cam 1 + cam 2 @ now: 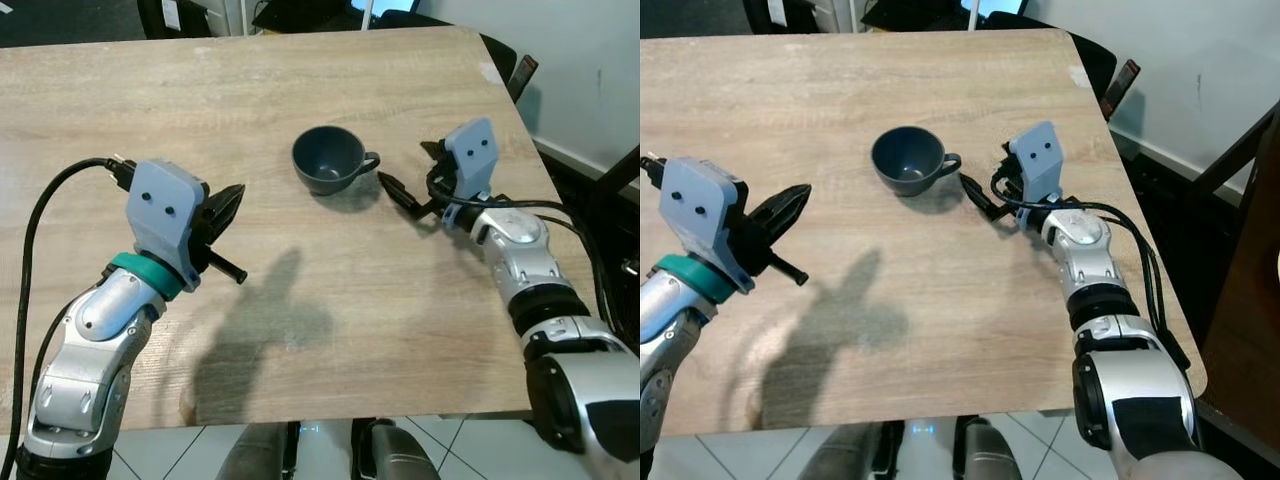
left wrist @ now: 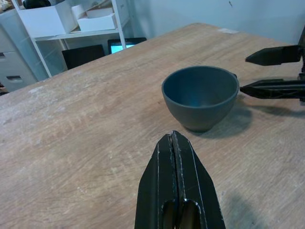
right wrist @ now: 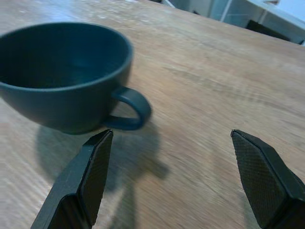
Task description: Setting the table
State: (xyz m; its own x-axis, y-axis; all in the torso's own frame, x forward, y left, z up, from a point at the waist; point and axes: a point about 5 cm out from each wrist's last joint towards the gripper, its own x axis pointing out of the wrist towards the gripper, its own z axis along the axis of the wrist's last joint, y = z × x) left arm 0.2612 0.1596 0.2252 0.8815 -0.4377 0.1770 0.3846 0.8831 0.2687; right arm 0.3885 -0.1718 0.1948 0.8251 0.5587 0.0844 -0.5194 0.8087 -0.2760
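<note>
Pinched-together left hand [image 2: 175,143] and spread right hand [image 3: 174,157] flank a matte, round cup [image 1: 328,158] on grained wood.

Light wooden table [image 1: 250,330]; dark cup [image 1: 328,160] upright on it

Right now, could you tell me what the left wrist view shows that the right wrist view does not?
Left wrist view: the left gripper with fingers shut, a white shelf beyond the table, and the right gripper's open fingers beside the cup. Right wrist view: the cup's handle, close ahead of the right gripper fingers. Both: the dark cup upright on the wooden table.
</note>
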